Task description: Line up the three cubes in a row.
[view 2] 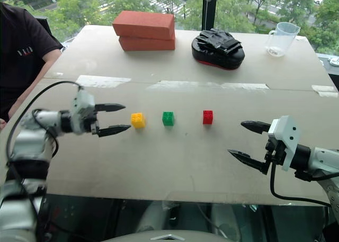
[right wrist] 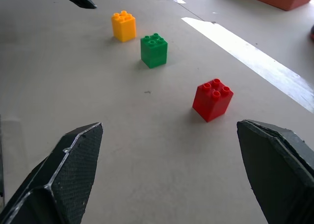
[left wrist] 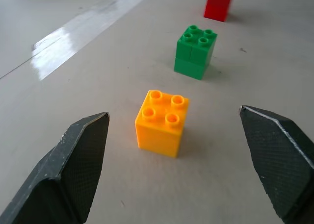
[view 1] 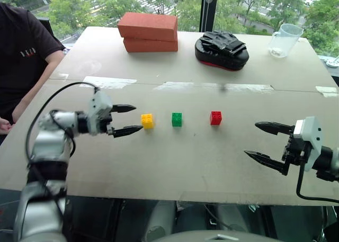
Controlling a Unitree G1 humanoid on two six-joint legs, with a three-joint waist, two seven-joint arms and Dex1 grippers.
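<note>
Three small studded cubes stand in a row on the table: yellow (view 1: 148, 121), green (view 1: 177, 119) and red (view 1: 215, 118). My left gripper (view 1: 128, 119) is open just left of the yellow cube (left wrist: 162, 122), its tips short of the cube and not touching it. Beyond it in the left wrist view come the green cube (left wrist: 195, 51) and the red cube (left wrist: 218, 3). My right gripper (view 1: 265, 142) hangs open to the right of the row, well clear of the red cube (right wrist: 212, 99), and holds nothing.
Two large orange-red bricks (view 1: 148, 32) are stacked at the back of the table. A black pad with gloves (view 1: 221, 50) and a clear measuring cup (view 1: 285, 39) stand at the back right. A person in a black shirt (view 1: 21, 51) sits at the left edge.
</note>
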